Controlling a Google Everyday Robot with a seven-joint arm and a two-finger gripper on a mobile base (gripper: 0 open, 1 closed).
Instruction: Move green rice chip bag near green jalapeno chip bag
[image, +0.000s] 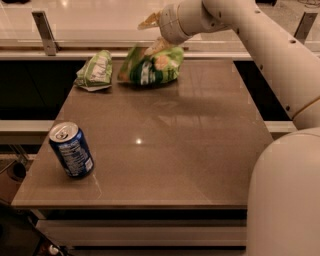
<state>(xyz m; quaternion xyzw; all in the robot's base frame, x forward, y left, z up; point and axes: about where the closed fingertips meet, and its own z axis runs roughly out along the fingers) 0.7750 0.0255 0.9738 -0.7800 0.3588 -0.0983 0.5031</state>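
**Rice chips down at the far edge, right beside the jalapeno bag**

The desk (200, 150) fills the middle of the scene, a brown glossy top catching a spot of light near its centre. Over on the right, the robot's pale body (285, 200) bulks up in the near corner, and its arm (260, 45) sweeps from there up and across to the far edge.

And there it is: the green rice chip bag (150, 67), bright lime with orange chip pictures, sitting on the desk at the far side, a little left of centre. Just to its left, near it with a narrow strip of desk showing between them, lies the green jalapeno chip bag (95, 70), duller and flatter, white label patch facing up, also at the far edge.

Well apart from both, at the near left, a blue soda can (71, 150) stands upright, its silver top showing.

Now the gripper (152, 34): it hangs right above the rice bag, at the far edge. Its fingers (148, 21) are spread apart, released, one pointing up and left, the other reaching down to the crumpled top of the bag.
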